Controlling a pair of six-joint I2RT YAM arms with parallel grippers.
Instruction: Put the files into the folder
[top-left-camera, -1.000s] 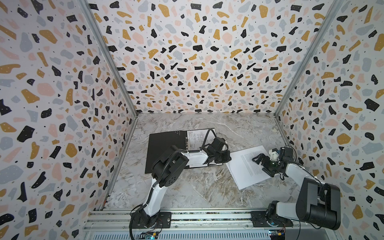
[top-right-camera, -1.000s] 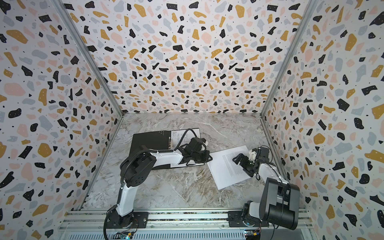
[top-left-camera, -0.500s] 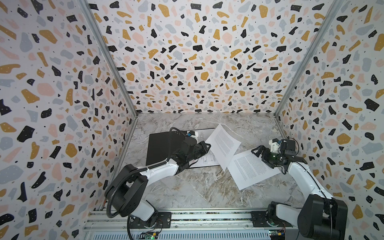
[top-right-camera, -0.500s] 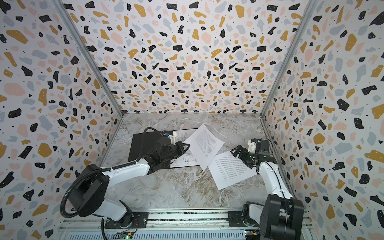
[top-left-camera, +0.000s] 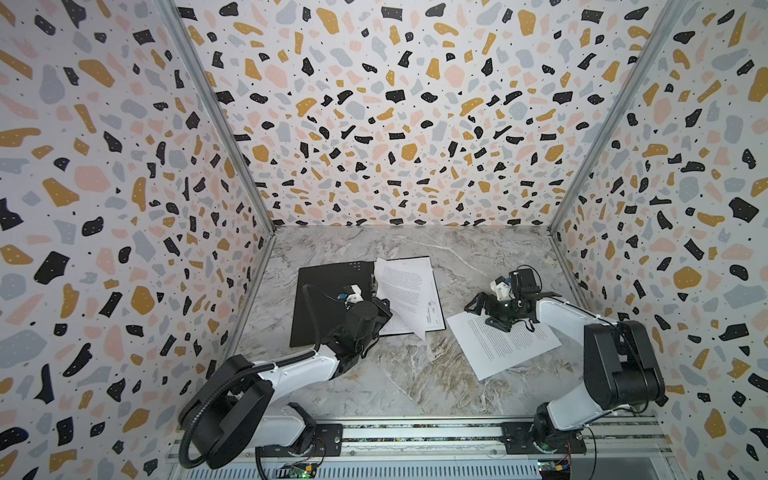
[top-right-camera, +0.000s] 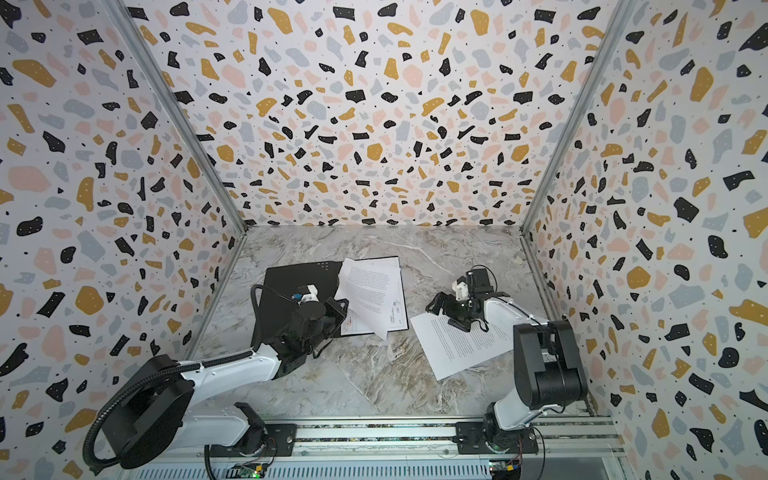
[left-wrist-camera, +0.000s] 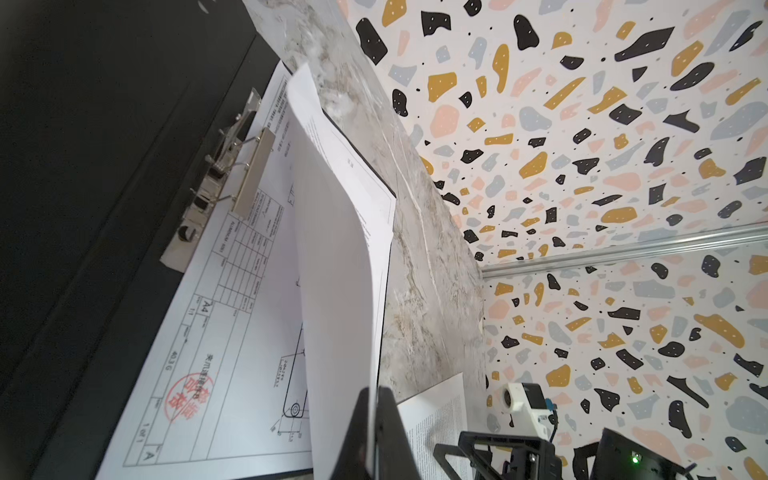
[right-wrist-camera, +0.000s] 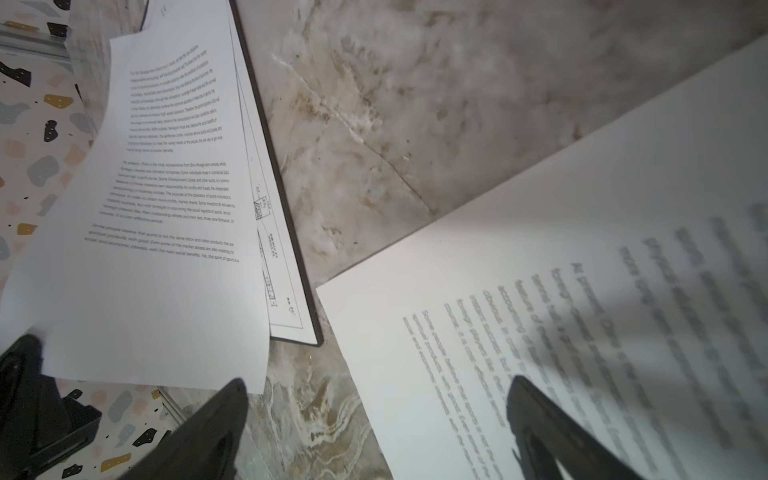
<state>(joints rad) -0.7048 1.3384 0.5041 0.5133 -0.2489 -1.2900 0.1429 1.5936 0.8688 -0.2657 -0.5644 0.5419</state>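
We see the matte black open card folder (top-left-camera: 328, 278) flat on the marbled grey counter (top-left-camera: 407, 374). A white line-drawing sheet (left-wrist-camera: 232, 332) with a red stamp lies on its right half. Our left jaws are pinched tight on a white printed-text sheet (top-left-camera: 405, 291) curling above it. Our right jaws gape wide, empty, over a second white text sheet (top-left-camera: 507, 345) lying beside the folder.

"A4" on the drawing sheet (left-wrist-camera: 232, 332)

Robot lab booth: terrazzo-print walls (top-left-camera: 395, 124), marble tabletop (top-left-camera: 399, 374).
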